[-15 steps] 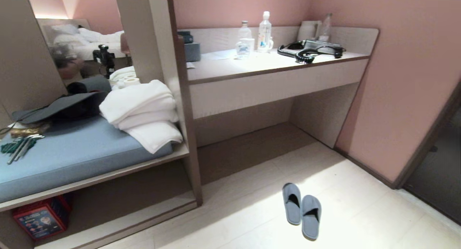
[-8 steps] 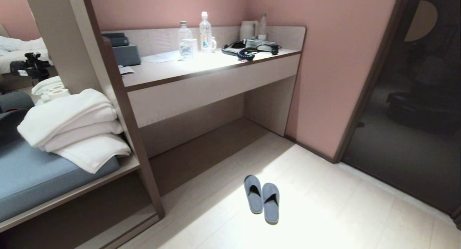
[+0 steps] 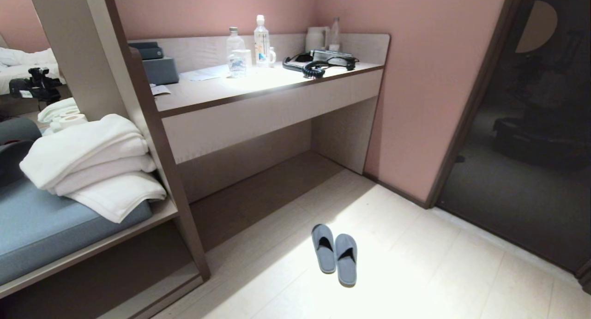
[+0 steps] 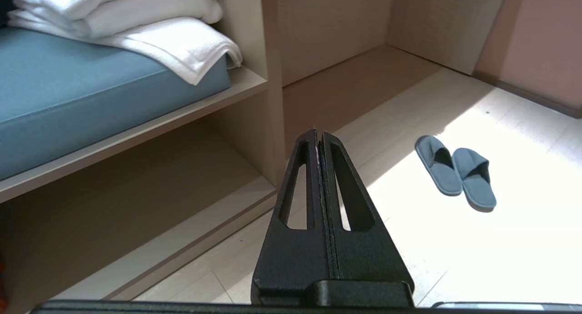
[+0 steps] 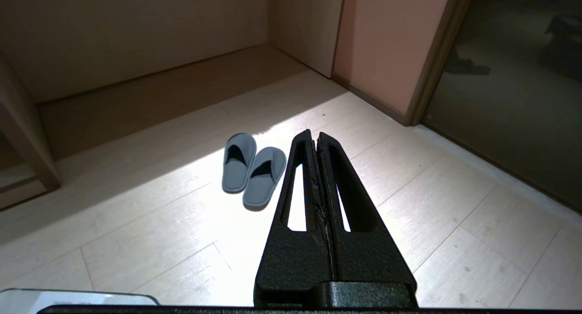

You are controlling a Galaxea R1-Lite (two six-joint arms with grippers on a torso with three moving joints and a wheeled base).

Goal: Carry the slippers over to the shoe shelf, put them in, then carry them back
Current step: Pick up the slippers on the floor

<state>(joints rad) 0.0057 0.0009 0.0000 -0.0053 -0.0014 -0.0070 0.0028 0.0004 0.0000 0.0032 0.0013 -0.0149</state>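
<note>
Tool [image 5: 317, 137] closed; slippers [image 3: 334, 253] unmoved since.

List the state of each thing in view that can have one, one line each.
slippers: side by side on the floor, soles down, not held.
shoe shelf: open-fronted, no slippers inside.
left gripper: shut, holding nothing.
right gripper: shut, holding nothing.
white towels: folded, stacked on the blue cushion.
bottles: upright on the desk counter.
</note>
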